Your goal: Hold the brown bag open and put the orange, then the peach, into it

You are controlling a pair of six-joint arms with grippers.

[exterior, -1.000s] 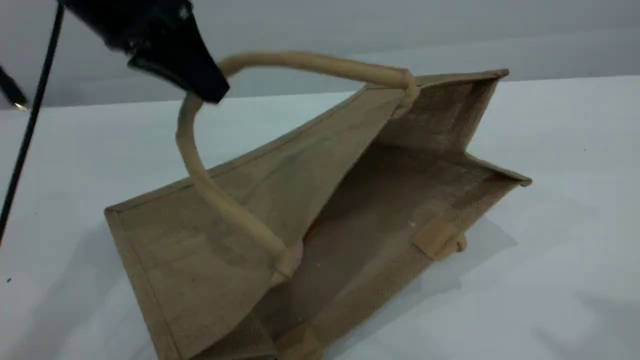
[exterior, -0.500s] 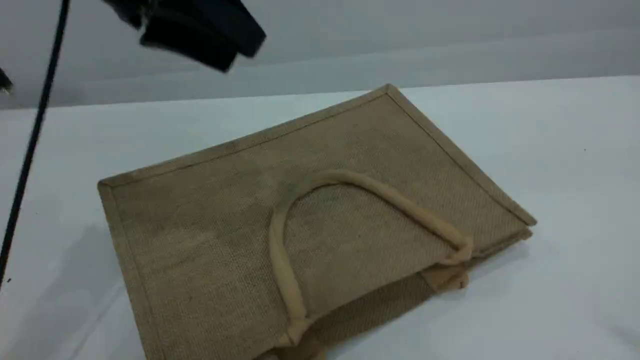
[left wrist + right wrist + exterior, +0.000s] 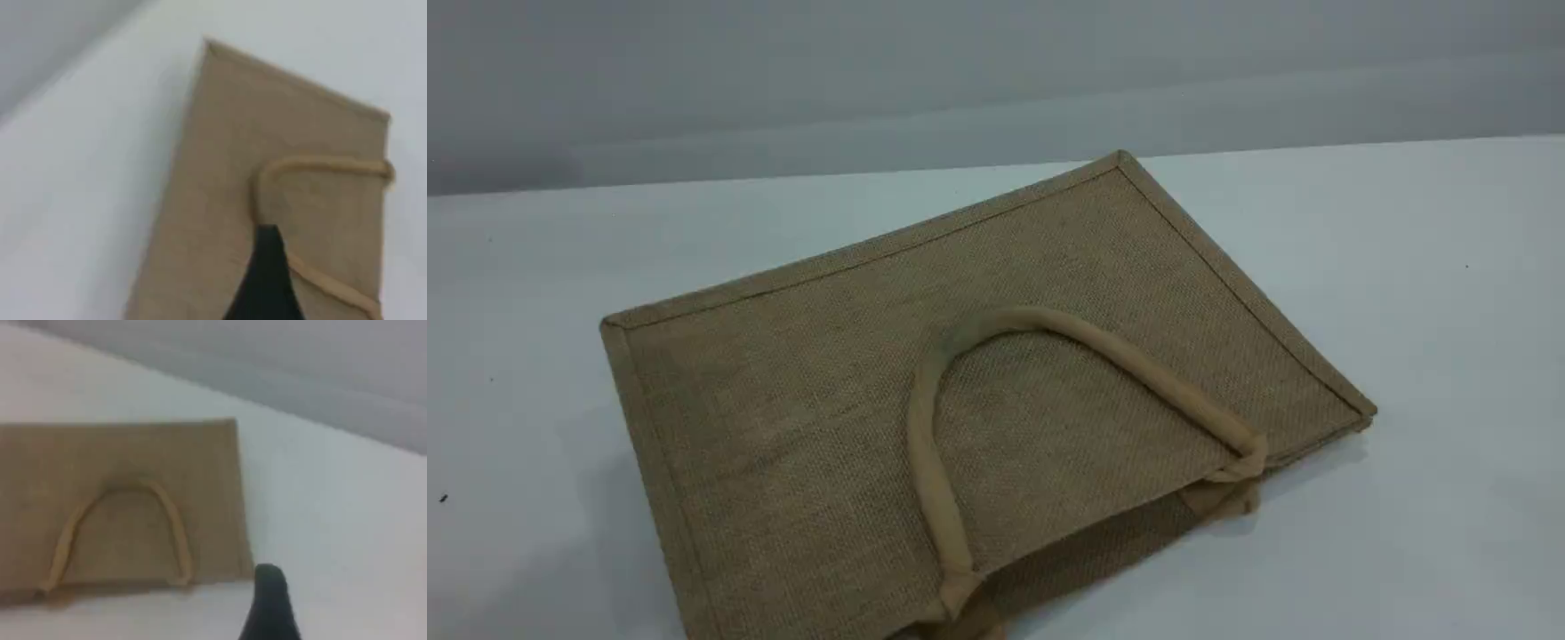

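The brown bag [image 3: 800, 400] lies flat on its side on the white table, mouth toward the front edge. One beige loop handle [image 3: 1014, 320] rests on its top panel. The orange and the peach are hidden from every view. Neither gripper appears in the scene view. In the left wrist view, my left gripper's one visible black fingertip [image 3: 267, 263] hovers well above the bag [image 3: 267, 120] near its handle [image 3: 320, 162], holding nothing. My right gripper's black fingertip [image 3: 270, 590] hangs over bare table just right of the bag [image 3: 120, 453], also with nothing in it.
White tabletop [image 3: 1449, 311] surrounds the bag on all sides, and a grey wall [image 3: 996, 80] runs behind it. A stub of the second handle [image 3: 1232, 500] pokes out under the bag's front right corner.
My left gripper let go of the handle and rose out of the scene view. The bag's raised side fell shut, and the bag now lies flat and still.
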